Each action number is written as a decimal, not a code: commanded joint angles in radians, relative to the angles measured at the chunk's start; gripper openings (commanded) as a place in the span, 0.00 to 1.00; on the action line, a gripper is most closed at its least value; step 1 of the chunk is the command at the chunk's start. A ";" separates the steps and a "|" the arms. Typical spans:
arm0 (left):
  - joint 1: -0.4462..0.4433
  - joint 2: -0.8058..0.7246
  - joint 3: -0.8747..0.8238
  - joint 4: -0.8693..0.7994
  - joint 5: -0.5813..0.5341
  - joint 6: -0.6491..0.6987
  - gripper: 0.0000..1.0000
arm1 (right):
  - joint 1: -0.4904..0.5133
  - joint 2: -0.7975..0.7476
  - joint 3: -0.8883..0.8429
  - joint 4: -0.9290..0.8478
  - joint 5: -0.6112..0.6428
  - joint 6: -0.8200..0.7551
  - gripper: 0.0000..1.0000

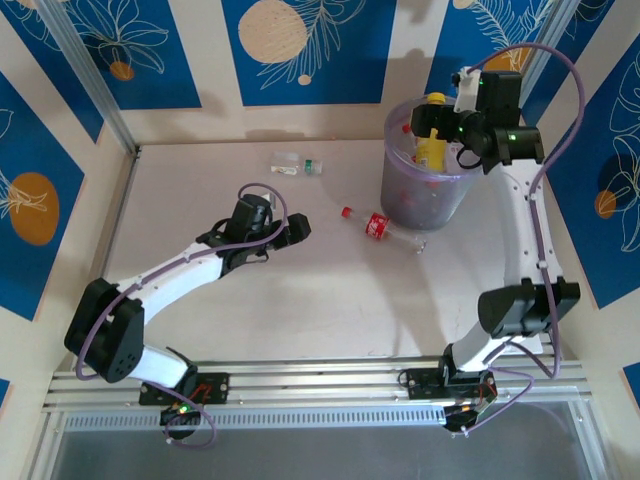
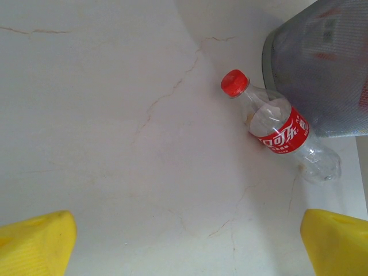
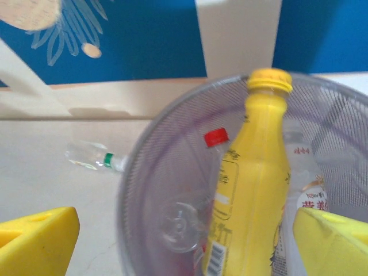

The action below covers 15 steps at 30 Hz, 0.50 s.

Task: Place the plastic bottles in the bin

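Yellow bottle (image 3: 253,184) inside bin (image 3: 150,172)

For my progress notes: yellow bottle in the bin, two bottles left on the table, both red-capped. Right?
Not both: the far bottle has a green cap, as the top view shows; the bottle beside the bin is red-capped.

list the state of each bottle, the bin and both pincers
yellow bottle: capped, standing upright inside the bin, not gripped
red-label bottle: capped, lying on its side beside the bin
green-cap bottle: capped, lying on its side, apart from the bin
bin: upright, bottles inside
left pincer: open, empty
right pincer: open, empty, over the bin
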 commanded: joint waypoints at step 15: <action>0.093 -0.148 -0.032 -0.122 -0.015 0.056 0.97 | 0.415 0.028 -0.174 -0.166 0.054 -0.334 0.90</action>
